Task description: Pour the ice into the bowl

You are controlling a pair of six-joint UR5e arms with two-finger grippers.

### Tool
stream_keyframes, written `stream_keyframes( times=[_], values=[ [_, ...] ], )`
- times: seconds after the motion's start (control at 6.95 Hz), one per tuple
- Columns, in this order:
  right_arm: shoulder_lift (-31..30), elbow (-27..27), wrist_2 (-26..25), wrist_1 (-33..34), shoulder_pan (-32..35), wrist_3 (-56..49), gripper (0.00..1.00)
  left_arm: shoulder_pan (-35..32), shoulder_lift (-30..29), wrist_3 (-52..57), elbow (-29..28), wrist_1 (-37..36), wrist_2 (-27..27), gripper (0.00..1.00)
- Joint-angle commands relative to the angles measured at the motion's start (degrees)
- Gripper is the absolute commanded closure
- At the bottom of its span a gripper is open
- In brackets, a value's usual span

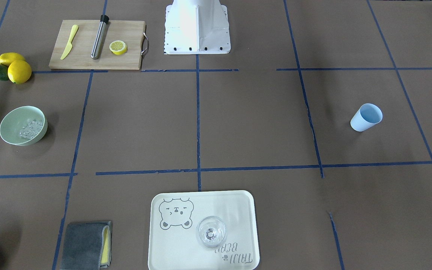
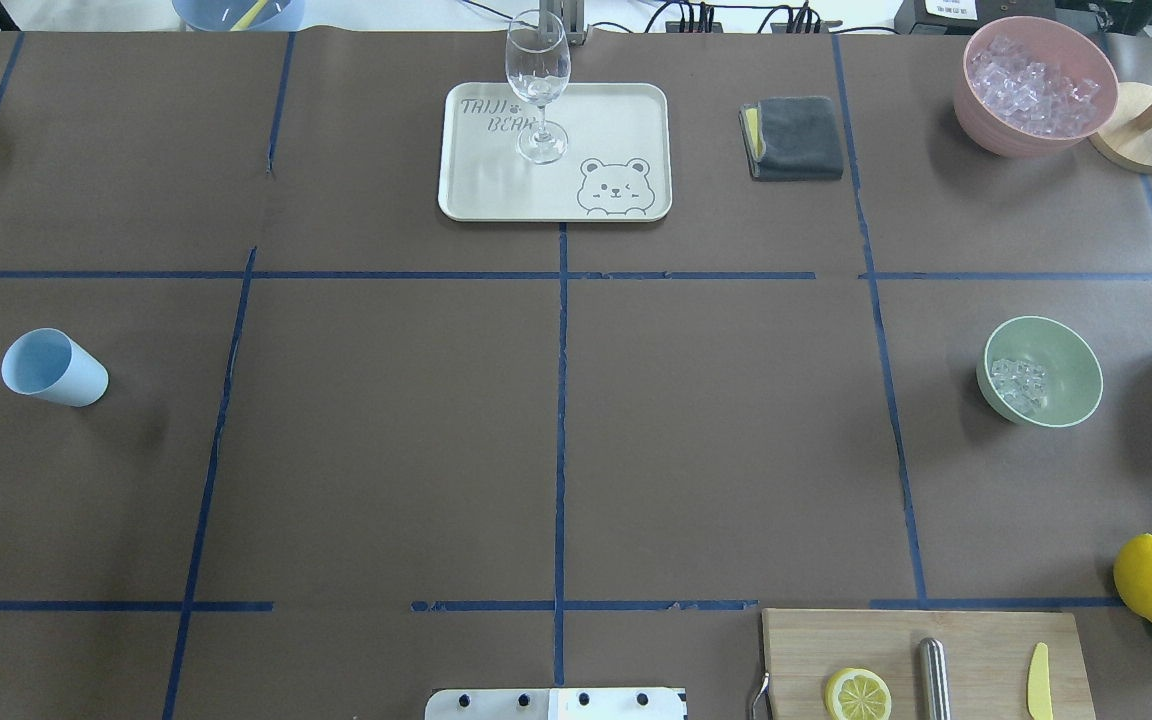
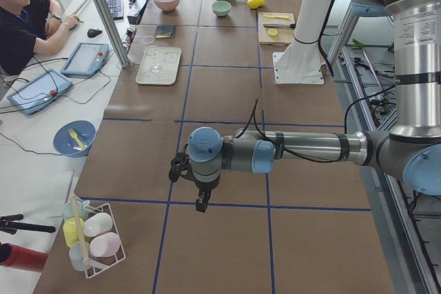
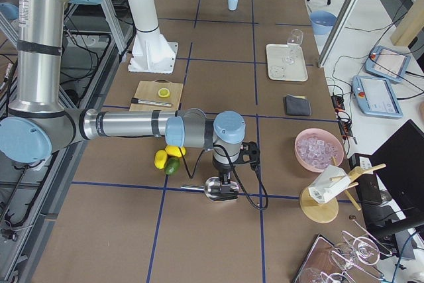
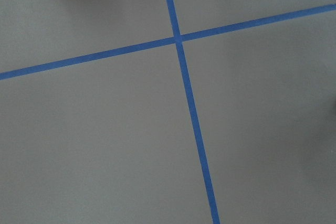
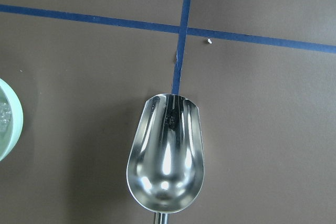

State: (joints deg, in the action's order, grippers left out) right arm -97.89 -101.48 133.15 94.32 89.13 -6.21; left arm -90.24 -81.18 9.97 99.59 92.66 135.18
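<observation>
The pale mint-green bowl (image 2: 1066, 365) stands at the table's right side with a small pile of clear ice (image 2: 1019, 383) inside; it also shows in the front-facing view (image 1: 8, 129) with the ice (image 1: 31, 128). Its rim (image 6: 8, 124) shows at the left edge of the right wrist view. An empty shiny metal scoop (image 6: 165, 166) is right under the right wrist, lying on the table beside the bowl. My right gripper (image 4: 226, 189) is above the scoop; I cannot tell if it is shut. My left gripper (image 3: 201, 201) hangs over bare table; I cannot tell its state.
A pink container of ice (image 2: 1036, 85) stands far right beside a wooden stand (image 2: 1141, 140). There is a grey cloth (image 2: 794, 138), a tray (image 2: 556, 200) with a wine glass (image 2: 537, 80), a light blue cup (image 2: 54, 368), lemons (image 2: 1151, 578) and a cutting board (image 2: 976, 650).
</observation>
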Motion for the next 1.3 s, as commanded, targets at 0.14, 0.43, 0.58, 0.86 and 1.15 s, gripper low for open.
stream_keyframes(
  times=[0.14, 0.43, 0.58, 0.86, 1.15],
  values=[
    [-0.19, 0.23, 0.36, -0.18, -0.10, -0.12, 0.00, -0.03, -0.03, 0.05, 0.60, 0.07, 0.00, 0.00],
    [-0.37, 0.66, 0.27, -0.10, -0.10, -0.03, 0.00, -0.03, -0.03, 0.05, 0.69, 0.07, 0.00, 0.00],
    [-0.37, 2.15, 0.27, -0.18, -0.10, -0.20, 0.00, -0.03, -0.03, 0.05, 0.69, 0.07, 0.00, 0.00],
    [-0.37, 2.16, 0.36, -0.27, -0.10, -0.12, 0.00, 0.06, -0.03, 0.05, 0.69, 0.15, 0.09, 0.00],
    [-0.46, 2.25, 0.36, -0.18, -0.10, 0.06, 0.00, -0.03, -0.03, 0.05, 0.69, 0.15, 0.09, 0.00]
  ],
)
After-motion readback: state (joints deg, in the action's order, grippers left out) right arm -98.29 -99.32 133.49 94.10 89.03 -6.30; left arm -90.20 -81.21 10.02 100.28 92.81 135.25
